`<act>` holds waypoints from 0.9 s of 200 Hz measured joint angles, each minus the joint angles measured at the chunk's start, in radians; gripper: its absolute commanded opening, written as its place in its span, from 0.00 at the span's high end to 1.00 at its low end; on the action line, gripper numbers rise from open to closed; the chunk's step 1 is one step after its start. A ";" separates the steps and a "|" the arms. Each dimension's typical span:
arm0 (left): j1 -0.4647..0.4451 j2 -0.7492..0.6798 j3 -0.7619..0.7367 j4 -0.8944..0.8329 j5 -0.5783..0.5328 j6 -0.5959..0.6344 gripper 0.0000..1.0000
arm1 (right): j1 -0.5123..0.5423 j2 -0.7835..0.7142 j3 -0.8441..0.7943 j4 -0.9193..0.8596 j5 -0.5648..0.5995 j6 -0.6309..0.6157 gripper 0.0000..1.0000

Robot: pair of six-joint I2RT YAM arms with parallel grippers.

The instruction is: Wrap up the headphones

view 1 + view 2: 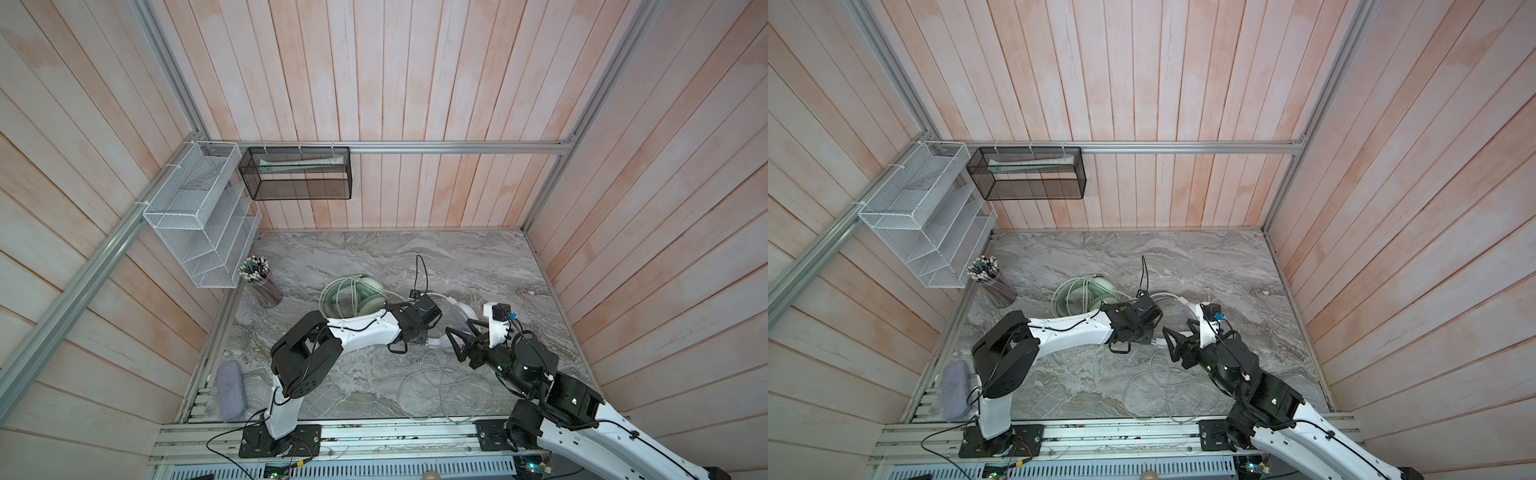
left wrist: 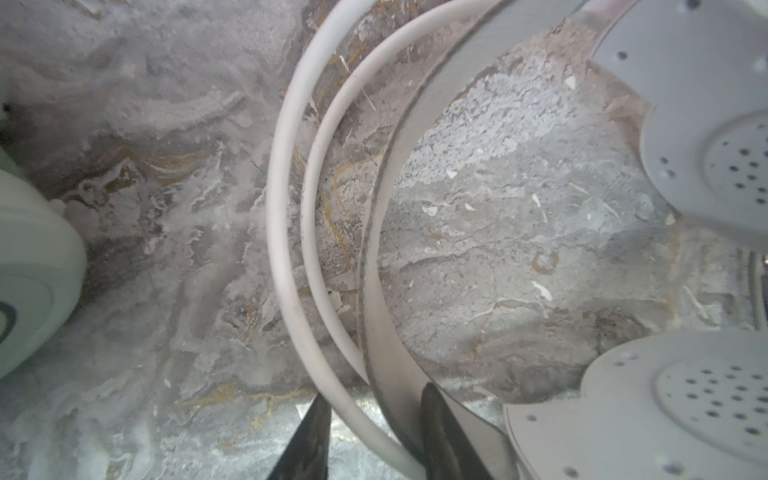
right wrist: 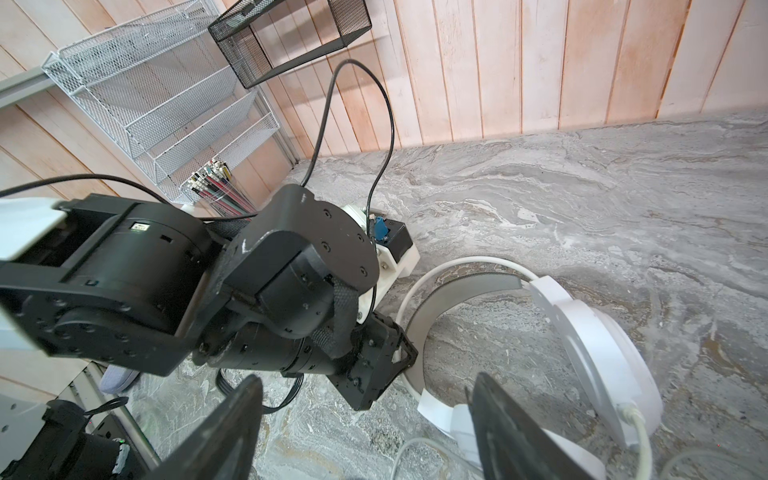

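Observation:
The white headphones [image 1: 461, 311] lie mid-table with their earcups [image 2: 706, 145] facing up in the left wrist view. My left gripper [image 2: 374, 395] points down over their grey headband [image 2: 386, 249]. The fingers stand apart with the white wire bow passing between them, so it is open, not shut on them. My right gripper [image 3: 368, 376] hovers open just right of it, in both top views [image 1: 458, 326] [image 1: 1177, 326], near the closer earcup [image 3: 590, 332]. The loose white cable [image 1: 444, 386] sprawls toward the front edge. The mint green headphones [image 1: 353, 297] sit behind the left arm with cable looped around them.
A clear cup of pencils [image 1: 259, 282] stands at the back left under a white wire rack [image 1: 199, 224]. A black mesh basket [image 1: 297, 174] hangs on the back wall. A grey pouch [image 1: 230, 390] lies at the front left. Wooden walls enclose the marble table.

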 measured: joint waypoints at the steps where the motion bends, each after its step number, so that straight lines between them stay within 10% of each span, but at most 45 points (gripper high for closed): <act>1: 0.000 0.000 0.000 0.000 0.001 0.000 0.66 | 0.000 0.000 0.000 0.000 0.000 0.000 0.20; 93: -0.018 -0.109 -0.044 -0.018 0.125 -0.051 0.69 | 0.000 -0.031 0.000 -0.001 0.000 0.001 0.20; 180: -0.018 -0.128 -0.050 -0.055 0.048 0.003 0.29 | 0.000 -0.047 0.000 -0.002 -0.004 0.001 0.20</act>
